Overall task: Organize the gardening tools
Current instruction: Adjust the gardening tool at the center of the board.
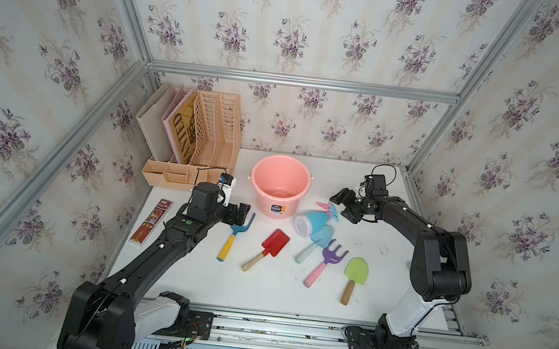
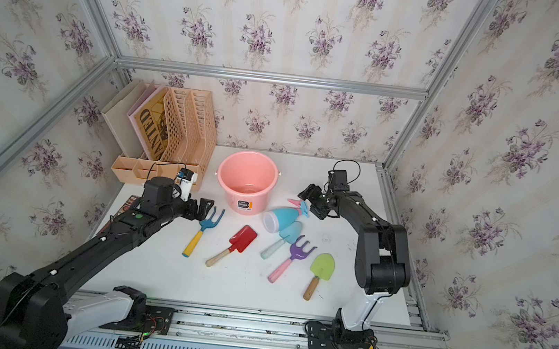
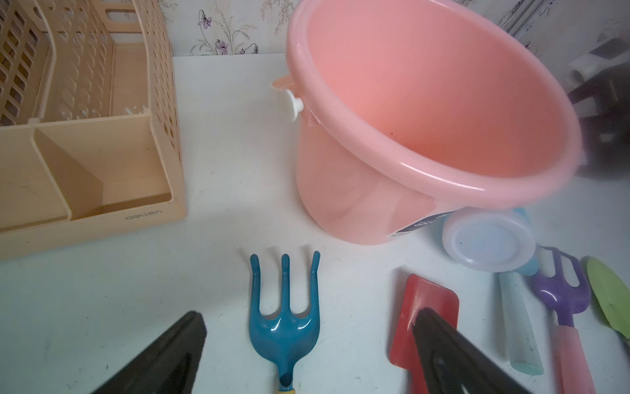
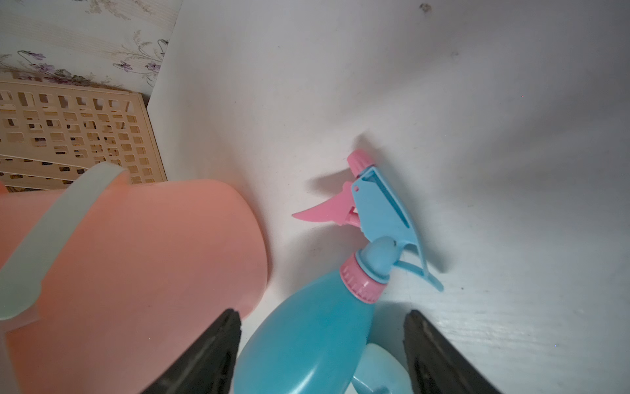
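Lying in a row on the white table are a blue fork (image 1: 236,230) with a yellow handle, a red trowel (image 1: 275,243), a light-blue trowel (image 1: 321,235), a purple fork (image 1: 331,256) and a green trowel (image 1: 356,271). The light-blue spray bottle (image 1: 312,223) lies on its side, resting partly on the light-blue trowel. My left gripper (image 3: 308,315) is open, well above the blue fork's (image 3: 284,317) head, which lies below its fingers untouched. My right gripper (image 4: 321,314) is open just short of the spray bottle's (image 4: 306,334) trigger head, not yet around the bottle.
A pink bucket (image 1: 280,182) stands upright just behind the tools, close to both grippers. A beige file organizer (image 1: 203,137) with books fills the back left corner. A long brown box (image 1: 152,221) lies at the left edge. Metal frame rails border the table.
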{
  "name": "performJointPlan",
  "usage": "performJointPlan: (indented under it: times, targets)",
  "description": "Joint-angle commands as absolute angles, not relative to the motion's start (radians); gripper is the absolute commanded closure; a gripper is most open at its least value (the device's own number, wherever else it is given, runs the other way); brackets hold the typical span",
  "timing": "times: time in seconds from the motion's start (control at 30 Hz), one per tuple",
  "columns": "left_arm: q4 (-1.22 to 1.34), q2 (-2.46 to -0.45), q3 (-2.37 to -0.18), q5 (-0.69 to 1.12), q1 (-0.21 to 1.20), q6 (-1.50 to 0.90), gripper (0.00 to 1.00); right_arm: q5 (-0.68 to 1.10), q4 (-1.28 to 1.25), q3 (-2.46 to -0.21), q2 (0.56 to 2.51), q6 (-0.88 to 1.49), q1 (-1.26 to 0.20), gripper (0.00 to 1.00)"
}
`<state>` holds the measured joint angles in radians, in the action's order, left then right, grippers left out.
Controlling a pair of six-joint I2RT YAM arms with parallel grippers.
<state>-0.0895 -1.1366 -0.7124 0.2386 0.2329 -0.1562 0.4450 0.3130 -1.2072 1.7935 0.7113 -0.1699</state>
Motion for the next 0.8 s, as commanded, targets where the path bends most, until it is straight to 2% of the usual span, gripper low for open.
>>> performJointPlan:
  times: [0.0,0.43,0.77]
  targets:
    - [-0.109,-1.134,-0.715,0.244,0.233,-0.168,0.01,0.437,0.429,-1.25,1.818,0.745,-0.172,0.19]
    - [-0.141,-1.156,-0.726,0.229,0.235,-0.175,0.01,0.39,0.596,-1.337,1.9,0.8,-0.215,0.19]
    - [-0.144,-1.127,-0.71,0.211,0.235,-0.172,0.01,0.313,0.651,-1.441,1.999,0.801,-0.219,0.28]
